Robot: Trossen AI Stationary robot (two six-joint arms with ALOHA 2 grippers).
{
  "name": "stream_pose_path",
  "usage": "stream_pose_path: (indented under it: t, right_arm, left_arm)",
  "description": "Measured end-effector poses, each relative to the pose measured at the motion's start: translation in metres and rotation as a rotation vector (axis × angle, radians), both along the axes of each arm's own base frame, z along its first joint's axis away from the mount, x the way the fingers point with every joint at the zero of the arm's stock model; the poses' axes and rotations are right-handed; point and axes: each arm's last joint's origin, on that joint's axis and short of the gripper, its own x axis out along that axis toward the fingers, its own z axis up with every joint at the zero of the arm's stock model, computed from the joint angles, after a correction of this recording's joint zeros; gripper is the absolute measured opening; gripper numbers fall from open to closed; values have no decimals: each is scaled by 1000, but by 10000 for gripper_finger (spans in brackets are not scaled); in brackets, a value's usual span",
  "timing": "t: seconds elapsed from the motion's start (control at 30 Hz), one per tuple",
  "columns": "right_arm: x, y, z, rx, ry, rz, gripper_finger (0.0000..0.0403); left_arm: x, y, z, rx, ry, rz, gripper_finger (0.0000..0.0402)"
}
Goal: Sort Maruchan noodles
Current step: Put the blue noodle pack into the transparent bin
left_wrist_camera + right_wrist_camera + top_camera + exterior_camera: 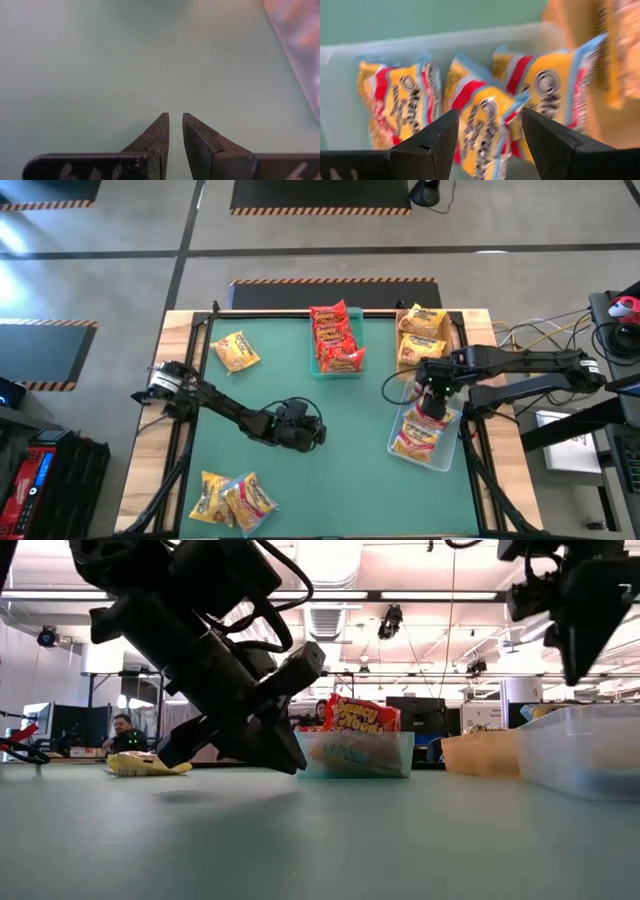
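Note:
Red noodle packets (336, 338) (360, 718) stand in a teal tray (318, 368). Yellow-orange packets (422, 335) fill a tan tray (457, 330). Yellow-white packets with red-blue print (420, 432) (485, 120) lie in a clear tray (395, 442). One loose packet (237, 350) lies flat on the mat at far left, and two more (232, 500) at the near edge. My left gripper (318, 430) (175, 120) hovers shut low over bare mat mid-table. My right gripper (432, 402) (490, 120) is open above the clear tray, pointing down at its packets.
The three trays sit along the far and right sides of the green mat (300, 480). Open mat lies between the left gripper and the near packets. In the low view a person (122, 732) sits in the room beyond the table. Cables lie off the table's right side.

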Motion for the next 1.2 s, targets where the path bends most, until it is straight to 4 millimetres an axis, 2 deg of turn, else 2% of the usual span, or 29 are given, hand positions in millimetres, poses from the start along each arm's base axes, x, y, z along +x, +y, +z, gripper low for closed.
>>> stream_pose_path:
  t: [0.2, 0.4, 0.6, 0.73, 0.87, 1.0, 1.1, 1.2]
  right_arm:
    - [4, -3, 8, -88, -49, 32, 206]
    - [8, -4, 9, -123, -85, 99, 206]
    - [12, -5, 6, -148, -75, 182, 205]
    - [19, -5, 4, -165, -88, 229, 205]
    - [32, -6, 2, -186, -141, 250, 205]
    - [44, -7, -1, -193, -177, 258, 205]
    - [49, -7, -5, -178, -168, 222, 205]
    - [52, -8, -9, -159, -150, 179, 205]
  left_arm:
    - [4, -5, 4, -129, -9, -96, 37]
    - [17, -25, 21, -297, -3, -290, 37]
    - [18, -56, 46, -387, 127, -348, 37]
    - [16, -77, 80, -411, 244, -300, 37]
    - [1, -96, 115, -366, 385, -269, 37]
    - [-25, -112, 137, -359, 560, -224, 37]
    - [-43, -130, 139, -434, 660, -268, 37]
    - [-58, -149, 134, -515, 726, -308, 37]
